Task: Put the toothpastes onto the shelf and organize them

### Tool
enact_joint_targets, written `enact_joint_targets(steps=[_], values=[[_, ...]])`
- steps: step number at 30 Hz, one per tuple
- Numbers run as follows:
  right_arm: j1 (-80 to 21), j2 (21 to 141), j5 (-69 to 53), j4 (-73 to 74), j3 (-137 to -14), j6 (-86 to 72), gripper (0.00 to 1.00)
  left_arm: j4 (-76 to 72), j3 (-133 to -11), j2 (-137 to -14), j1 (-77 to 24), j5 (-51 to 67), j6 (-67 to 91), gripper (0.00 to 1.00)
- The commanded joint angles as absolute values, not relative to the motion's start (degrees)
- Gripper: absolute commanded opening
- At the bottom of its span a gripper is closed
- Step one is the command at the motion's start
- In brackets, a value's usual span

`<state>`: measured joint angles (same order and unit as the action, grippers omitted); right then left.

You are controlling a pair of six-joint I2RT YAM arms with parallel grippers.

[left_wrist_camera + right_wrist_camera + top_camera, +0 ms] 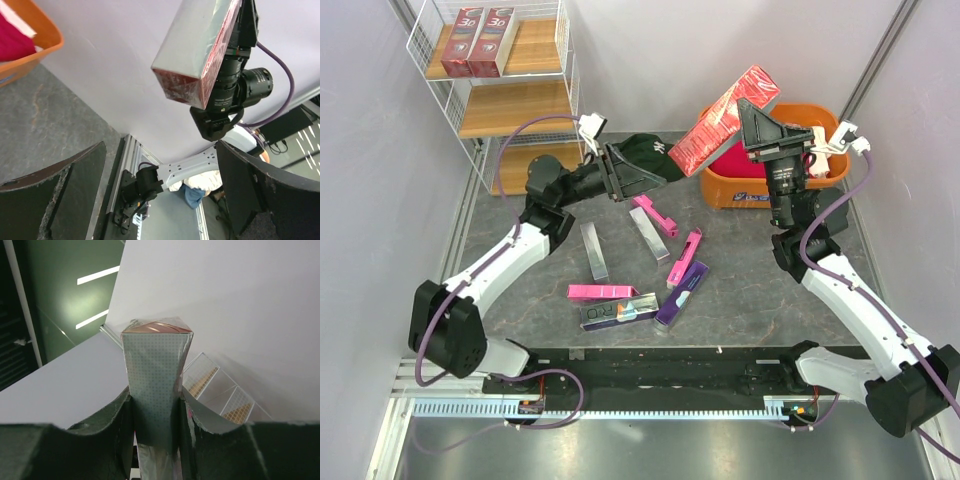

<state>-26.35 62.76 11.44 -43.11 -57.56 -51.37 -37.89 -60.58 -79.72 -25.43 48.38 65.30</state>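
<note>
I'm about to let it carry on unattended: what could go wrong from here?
The right gripper holds the red box near one end, so the long overhang may pivot or slip. The open left gripper sits between that box and the shelf; a direct swing could clip it. The two boxes on the top board could get knocked.

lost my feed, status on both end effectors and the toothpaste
Left end effector open, empty, by dark cap. Right end effector shut on dark red toothpaste box, raised by orange tub. Left arm sits between it and shelf.
</note>
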Motion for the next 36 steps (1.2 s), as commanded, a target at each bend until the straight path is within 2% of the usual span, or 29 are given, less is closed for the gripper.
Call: enact_joint_targets(steps=[1, 5, 11, 14, 17, 20, 21, 23, 24, 26, 28, 31, 36], values=[[-26.2, 62.4, 8.9, -50.1, -58.4, -56.1, 0.41, -43.3, -65.4, -82.1, -28.1, 48.4, 65.6, 0.97], [-26.2, 62.3, 8.3, -49.7, -58.4, -56.9, 0.41, -48.6, -67.9, -85.6, -29.6, 48.3, 68.5, 0.95], [-26.2, 62.1, 8.1, -49.0, -58.2, -57.5, 0.41, -49.0, -72.1, -88.3, -31.4, 48.0, 68.6, 0.9], [-26.2, 62.0, 8.0, -48.9, -58.1, -57.6, 0.41, -49.4, -73.4, -89.2, -31.6, 47.9, 69.1, 0.86], [-26.2, 62.1, 8.0, -48.7, -58.1, -58.0, 0.41, -49.7, -74.8, -89.8, -32.3, 48.3, 69.2, 0.78], [-26.2, 62.4, 7.8, -48.7, -58.2, -58.2, 0.41, -49.8, -75.3, -90.4, -32.7, 48.3, 69.3, 0.66], [-26.2, 62.5, 8.0, -48.6, -58.1, -58.4, 0.41, -50.0, -75.2, -90.4, -32.7, 48.4, 69.4, 0.56], [-26.2, 62.6, 7.9, -48.5, -58.1, -58.4, 0.42, -50.3, -75.0, -90.2, -32.7, 48.4, 69.7, 0.43], [-26.2, 62.5, 8.0, -48.4, -58.1, -58.5, 0.43, -50.5, -74.6, -90.0, -32.7, 48.3, 69.8, 0.29], [-26.3, 62.5, 8.6, -47.8, -58.0, -58.7, 0.52, -50.7, -73.9, -89.4, -32.7, 48.1, 69.6, 0.21], [-26.2, 62.4, 9.1, -46.9, -57.9, -58.8, 0.64, -50.7, -73.5, -88.5, -32.6, 47.7, 69.4, 0.2], [-26.3, 62.3, 10.2, -45.3, -57.8, -58.8, 0.74, -50.4, -72.5, -87.3, -32.3, 47.0, 69.0, 0.2], [-26.2, 62.0, 10.6, -43.9, -57.7, -58.4, 0.84, -48.3, -70.7, -84.6, -30.2, 45.9, 67.9, 0.18]])
